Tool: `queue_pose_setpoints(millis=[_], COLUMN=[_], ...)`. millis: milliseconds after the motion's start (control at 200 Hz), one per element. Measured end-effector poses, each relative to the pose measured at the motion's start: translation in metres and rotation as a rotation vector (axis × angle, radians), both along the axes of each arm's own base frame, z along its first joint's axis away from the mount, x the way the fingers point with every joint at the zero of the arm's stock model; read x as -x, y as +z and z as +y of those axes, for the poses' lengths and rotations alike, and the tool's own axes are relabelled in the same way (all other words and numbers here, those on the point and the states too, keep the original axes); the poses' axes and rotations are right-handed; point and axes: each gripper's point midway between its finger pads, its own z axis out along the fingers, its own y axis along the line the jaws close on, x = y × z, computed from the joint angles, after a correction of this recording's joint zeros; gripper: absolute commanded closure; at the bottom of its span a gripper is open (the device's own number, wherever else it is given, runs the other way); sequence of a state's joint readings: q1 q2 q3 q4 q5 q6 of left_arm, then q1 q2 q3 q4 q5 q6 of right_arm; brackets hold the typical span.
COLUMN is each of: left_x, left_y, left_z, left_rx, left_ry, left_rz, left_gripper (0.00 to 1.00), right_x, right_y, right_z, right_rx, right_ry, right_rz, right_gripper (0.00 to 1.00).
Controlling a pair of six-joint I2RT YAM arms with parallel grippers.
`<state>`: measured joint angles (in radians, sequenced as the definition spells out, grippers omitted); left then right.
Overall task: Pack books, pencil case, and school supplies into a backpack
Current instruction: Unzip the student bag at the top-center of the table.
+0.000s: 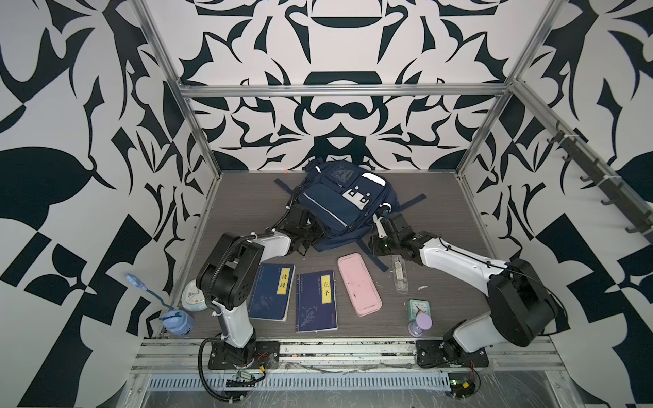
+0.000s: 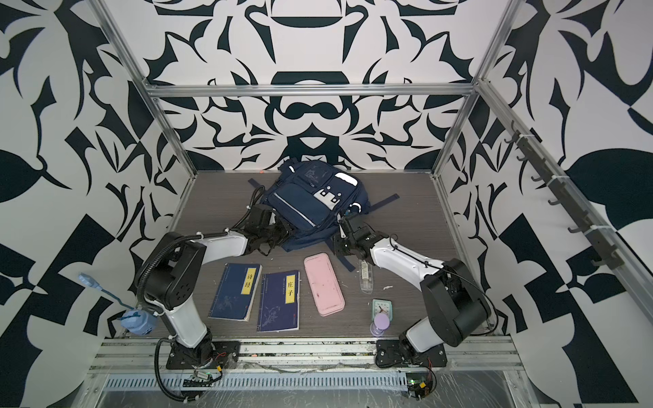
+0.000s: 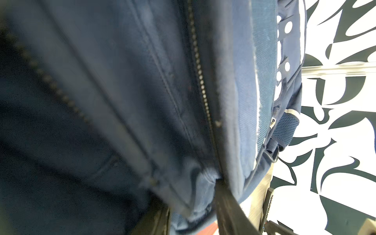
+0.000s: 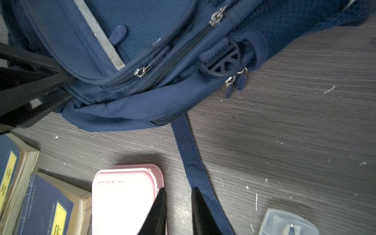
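As both top views show, the large navy-blue fabric backpack [image 1: 335, 208] lies behind two thick navy softcover books [image 1: 270, 293] [image 1: 315, 302], a flat pale-pink pencil case [image 1: 358, 284] and a slim clear plastic packet [image 1: 399, 275] on the bench [image 1: 247, 212]. Left wrist view: the left claw [image 3: 193, 205] pinches backpack fabric. Right wrist view: the right claw [image 4: 179, 195], narrowly parted and empty, hangs beside a navy strap [image 4: 187, 146]
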<state>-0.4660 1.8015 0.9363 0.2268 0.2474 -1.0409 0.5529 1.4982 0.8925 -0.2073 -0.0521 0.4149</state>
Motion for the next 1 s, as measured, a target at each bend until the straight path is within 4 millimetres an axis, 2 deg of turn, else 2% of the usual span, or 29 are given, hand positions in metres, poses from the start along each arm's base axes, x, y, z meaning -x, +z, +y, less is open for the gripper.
queue_pose_setpoints(millis=[140, 300, 450, 605, 770, 860, 1000], left_x=[-0.002, 0.0, -0.001, -0.006, -0.016, -0.018, -0.016], left_y=[0.002, 0.003, 0.023, 0.061, 0.095, 0.102, 0.103], left_z=[-0.004, -0.004, -0.001, 0.005, 0.008, 0.009, 0.009], left_rx=[0.014, 0.02, 0.046, 0.102, 0.164, 0.185, 0.201], left_ry=[-0.007, -0.012, -0.011, -0.022, -0.042, -0.054, -0.067], left_rz=[0.008, 0.012, -0.013, -0.064, -0.097, -0.096, -0.081], left_gripper=[0.69, 0.87, 1.0, 1.0, 1.0, 1.0, 1.0], right_x=[0.001, 0.001, -0.001, -0.008, -0.016, -0.021, -0.03], right_y=[-0.001, -0.001, -0.002, -0.003, -0.007, -0.006, 0.004], right_z=[-0.001, -0.001, -0.004, -0.012, -0.029, -0.032, -0.024], right_rx=[0.002, 0.004, 0.012, 0.008, -0.009, -0.013, -0.045], right_ry=[0.0, 0.002, 0.003, -0.011, -0.05, -0.051, -0.022], right_rz=[0.002, 0.0, -0.007, -0.026, -0.046, -0.07, -0.126], right_gripper=[0.71, 0.7, 0.62, 0.58, 0.6, 0.64, 0.68])
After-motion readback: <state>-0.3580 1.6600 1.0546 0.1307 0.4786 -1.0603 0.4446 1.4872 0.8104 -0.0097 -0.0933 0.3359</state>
